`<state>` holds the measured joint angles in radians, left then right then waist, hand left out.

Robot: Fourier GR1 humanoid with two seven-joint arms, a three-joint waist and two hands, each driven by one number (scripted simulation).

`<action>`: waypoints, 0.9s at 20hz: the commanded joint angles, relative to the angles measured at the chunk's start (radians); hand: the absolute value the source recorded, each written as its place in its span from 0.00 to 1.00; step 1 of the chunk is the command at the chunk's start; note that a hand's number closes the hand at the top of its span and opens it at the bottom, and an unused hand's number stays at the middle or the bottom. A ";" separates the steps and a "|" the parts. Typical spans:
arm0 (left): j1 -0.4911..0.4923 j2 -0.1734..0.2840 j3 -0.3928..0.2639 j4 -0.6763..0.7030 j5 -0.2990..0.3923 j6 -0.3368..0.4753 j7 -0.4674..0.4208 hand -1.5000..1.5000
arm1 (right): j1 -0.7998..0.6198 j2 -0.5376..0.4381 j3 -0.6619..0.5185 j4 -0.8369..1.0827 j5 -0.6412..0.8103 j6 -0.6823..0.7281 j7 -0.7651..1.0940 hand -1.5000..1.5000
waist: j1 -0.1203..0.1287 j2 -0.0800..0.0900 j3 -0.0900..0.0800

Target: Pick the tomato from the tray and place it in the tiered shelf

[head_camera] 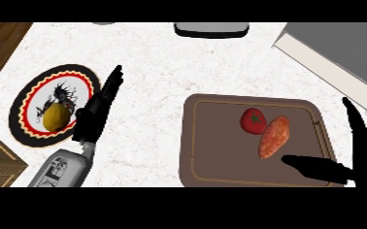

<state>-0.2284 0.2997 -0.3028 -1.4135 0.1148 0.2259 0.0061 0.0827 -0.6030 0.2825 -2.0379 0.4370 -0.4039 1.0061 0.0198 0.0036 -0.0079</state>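
One tomato (252,120), one sweet potato (274,137), one tray (215,145), one plate (28,126) (bearing one lemon (57,116)).

A round red tomato (252,120) with a green stem top lies on the brown tray (215,145), near its far edge, touching an orange sweet potato (274,137).
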 commanded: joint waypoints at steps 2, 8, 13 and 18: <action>-0.012 0.010 0.011 0.013 0.007 -0.036 -0.004 0.50 | -0.204 0.000 0.070 -0.040 0.075 0.196 0.367 0.00 | 0.010 0.000 0.002; 0.020 -0.036 -0.003 0.008 -0.027 0.009 0.000 0.50 | -0.323 0.090 0.091 -0.011 0.115 0.279 0.475 0.00 | -0.008 -0.003 0.005; -0.017 0.012 0.063 0.043 0.001 -0.041 -0.014 0.50 | -0.384 0.181 0.099 0.040 0.196 0.334 0.481 0.00 | -0.013 -0.002 0.004; -0.001 -0.013 0.047 0.014 -0.011 -0.025 0.013 0.50 | -0.366 0.299 0.132 0.085 0.320 0.350 0.481 0.00 | -0.021 -0.006 0.005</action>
<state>-0.2181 0.2801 -0.2777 -1.4113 0.0949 0.2117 0.0093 -0.2569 -0.3820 0.3888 -1.9702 0.6747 -0.1163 1.2479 0.0065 -0.0018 -0.0034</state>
